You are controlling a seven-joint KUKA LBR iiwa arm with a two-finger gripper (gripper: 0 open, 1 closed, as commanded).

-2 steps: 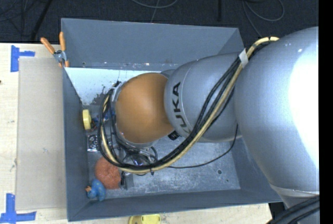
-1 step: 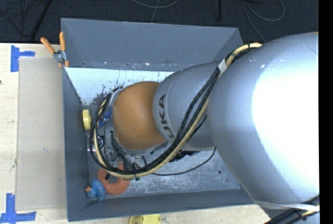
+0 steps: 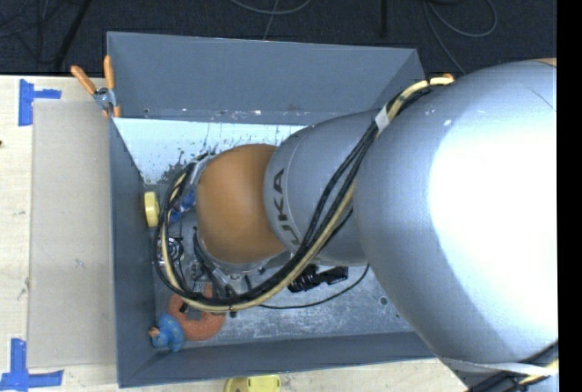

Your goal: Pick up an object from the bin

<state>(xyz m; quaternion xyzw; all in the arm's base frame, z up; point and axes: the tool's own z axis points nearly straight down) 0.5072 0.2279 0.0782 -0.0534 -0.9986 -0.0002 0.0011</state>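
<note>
In the left part of the grey metal bin [image 3: 264, 81], we see the arm [image 3: 455, 217] reaching down from the right of the camera view. Its wrist sits under a rounded orange cover [image 3: 232, 199], with black and pale cables [image 3: 338, 199] running along it and looping round its left side. Just below that cover shows the dark metalwork of the pincer [image 3: 205, 276], low over the bin's floor. We cannot tell whether it is spread or pressed together, since the cover and the cable loop hide its working end.

Nearest to it lies a flat orange thing [image 3: 204, 324], just beside the pincer toward the lower wall. A small blue thing [image 3: 166, 334] lies against that orange thing, in the lower left corner. A round yellow thing [image 3: 150, 208] stands by the left wall, close to the cable loop and higher in the view. A small black piece [image 3: 320, 276] lies on the floor to the pincer's right, at the edge of the arm. Which of these the pincer is set over we cannot tell; the orange one is closest
</note>
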